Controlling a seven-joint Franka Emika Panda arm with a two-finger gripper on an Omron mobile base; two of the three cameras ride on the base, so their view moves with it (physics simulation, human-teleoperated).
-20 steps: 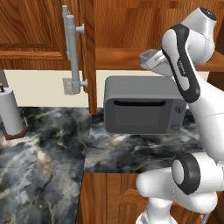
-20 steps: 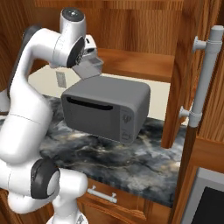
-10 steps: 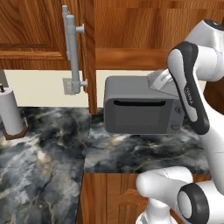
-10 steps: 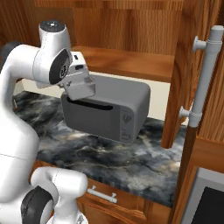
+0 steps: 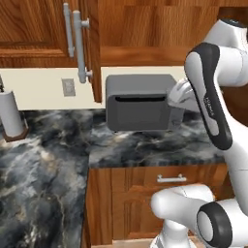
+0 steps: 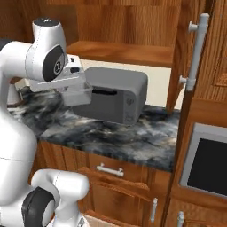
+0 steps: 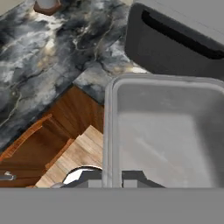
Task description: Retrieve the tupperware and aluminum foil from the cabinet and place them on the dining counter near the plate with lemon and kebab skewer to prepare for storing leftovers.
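base views flank the toaster oven, hand view close above tupperware

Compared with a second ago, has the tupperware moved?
Yes. The gripper has carried the tupperware down from cabinet-shelf height to level with the front of the toaster oven.

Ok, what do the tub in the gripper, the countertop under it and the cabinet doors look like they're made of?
The tupperware looks like translucent grey plastic: thin walls, with the floor faintly showing through its rim. The countertop reads as polished marble or a stone look-alike, black and grey with pale veins. The cabinet doors look like reddish-brown wood with visible grain, smooth finish. The gripper pinches the tub's wall.
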